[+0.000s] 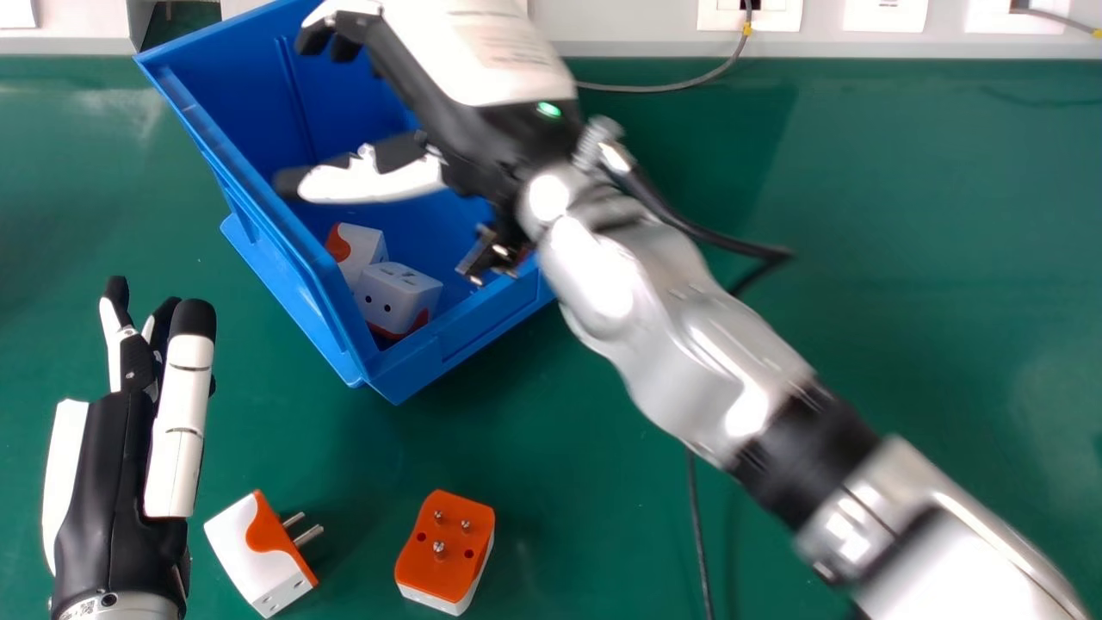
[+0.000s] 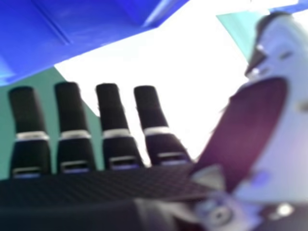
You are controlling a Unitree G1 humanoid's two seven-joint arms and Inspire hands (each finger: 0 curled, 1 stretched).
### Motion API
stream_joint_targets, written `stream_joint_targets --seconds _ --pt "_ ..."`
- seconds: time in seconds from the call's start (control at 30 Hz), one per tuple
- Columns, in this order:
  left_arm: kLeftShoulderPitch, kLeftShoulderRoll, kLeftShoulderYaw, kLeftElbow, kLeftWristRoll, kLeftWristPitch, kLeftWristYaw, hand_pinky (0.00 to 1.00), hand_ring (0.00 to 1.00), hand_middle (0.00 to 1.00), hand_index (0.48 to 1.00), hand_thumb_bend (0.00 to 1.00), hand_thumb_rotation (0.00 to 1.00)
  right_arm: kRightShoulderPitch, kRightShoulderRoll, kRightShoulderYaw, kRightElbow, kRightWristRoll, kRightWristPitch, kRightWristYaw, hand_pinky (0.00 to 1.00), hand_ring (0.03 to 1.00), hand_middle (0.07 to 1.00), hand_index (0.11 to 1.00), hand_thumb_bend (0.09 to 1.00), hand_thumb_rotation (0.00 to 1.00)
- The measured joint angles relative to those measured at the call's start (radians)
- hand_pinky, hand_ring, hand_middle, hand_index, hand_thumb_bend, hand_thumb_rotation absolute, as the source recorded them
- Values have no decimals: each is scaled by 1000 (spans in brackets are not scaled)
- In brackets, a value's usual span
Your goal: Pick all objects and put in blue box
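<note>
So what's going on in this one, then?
The robot's right hand is over the open blue plastic box, fingers extended and holding nothing that I can see. At least two white plug adapters with orange-red parts lie in the box. Two more white-and-orange plug adapters remain on the green tabletop: one near the left hand, the other with its pins up. The left hand is open and empty, so the packing is unfinished.
</note>
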Motion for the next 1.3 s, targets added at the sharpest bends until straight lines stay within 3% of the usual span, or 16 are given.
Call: stream_joint_targets --seconds 0.27,0.43,0.6,0.73,0.9,1.1,1.3 --pt "2 2 20 35 -7 -8 -8 893 962 975 1000 612 1000 428 -221 -101 -473 24 -39 84 600 725 785 771 504 453" --pt "11 12 46 54 -14 -62 -10 887 961 975 1000 616 1000 680 -336 -226 -683 83 -169 90 602 738 797 774 507 462" --pt "26 15 47 70 -14 -100 -17 885 960 974 1000 621 1000 822 -400 -300 -666 161 -334 90 625 761 813 775 504 469" --pt "41 18 49 96 -14 -118 -21 883 959 973 1000 614 1000 871 -404 -306 -581 171 -423 89 600 731 767 739 498 483" --pt "51 22 50 135 -12 -154 -21 879 957 972 1000 599 1000 876 -378 -284 -490 133 -459 89 564 697 721 697 503 488" --pt "66 22 48 152 -3 -194 -20 883 960 974 1000 590 1000 813 -322 -234 -371 59 -465 79 535 672 699 674 522 467" --pt "71 22 43 165 4 -202 -16 881 959 974 997 570 1000 738 -251 -192 -233 11 -455 57 526 661 689 665 557 433"
